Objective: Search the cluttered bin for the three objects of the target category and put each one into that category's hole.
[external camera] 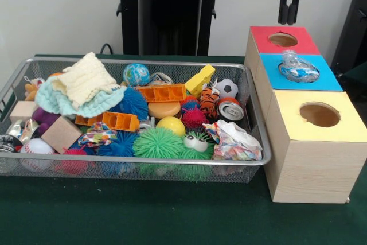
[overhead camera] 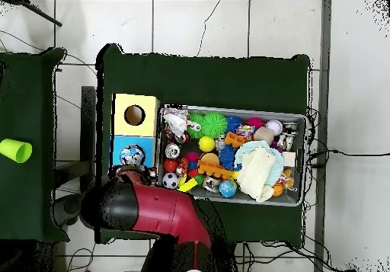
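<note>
End effector [external camera: 289,20] at the top of the front view, black fingers hanging closed together, released and empty, under a red wrist housing. In the overhead view, hidden beneath the red arm [overhead camera: 156,212].

Crushed plastic bottle [external camera: 298,68]: clear, flattened and crumpled, wrapped in a blue and white label, lying on its side across the hole of the blue compartment [external camera: 327,81] and covering it, not dropped through. Print on the label too small to read. Seen from above as a pale blue blot [overhead camera: 132,153] on the blue square.

Bottle at 6 o'clock from the end effector in the front view, directly below and well apart from the fingertips.

Sorting box with three coloured tops in a row: red hole [external camera: 282,39] at 12 o'clock of the bottle, yellow hole [external camera: 319,115] at 5 o'clock, both uncovered.

Wire mesh bin [external camera: 255,120] at 9 o'clock of the box, on the green surface [external camera: 172,216], crowded with toys; crushed can [external camera: 230,109] and crumpled wrapper [external camera: 232,142] near its box-side wall.
</note>
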